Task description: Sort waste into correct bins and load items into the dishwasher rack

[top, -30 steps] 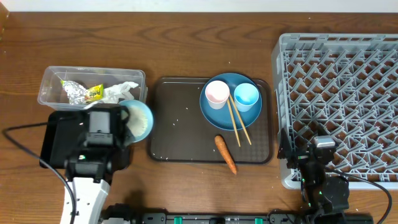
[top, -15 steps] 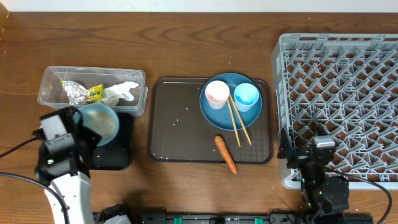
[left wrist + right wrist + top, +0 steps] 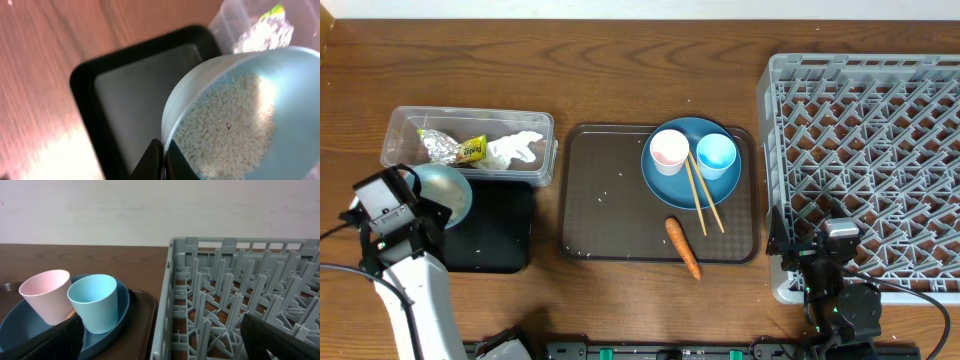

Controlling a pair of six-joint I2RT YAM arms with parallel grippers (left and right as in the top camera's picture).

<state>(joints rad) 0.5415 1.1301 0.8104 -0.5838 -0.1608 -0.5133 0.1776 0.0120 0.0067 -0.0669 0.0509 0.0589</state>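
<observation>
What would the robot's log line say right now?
left pincer: shut on bowl rim | bowl: tilted at black tray edge, rice inside | right pincer: open, empty, by rack

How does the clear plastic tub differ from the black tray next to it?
The clear plastic rectangular tub is see-through and deeper; the shallow black rectangular tray is opaque. The tub holds crumpled silver foil and crumpled white tissue; the tray's visible floor is bare. Both are rectangular, similar in size, side by side.

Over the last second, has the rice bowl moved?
Yes. The bowl has moved left along the black tray, from its right edge to its left end, below the clear tub.
</observation>
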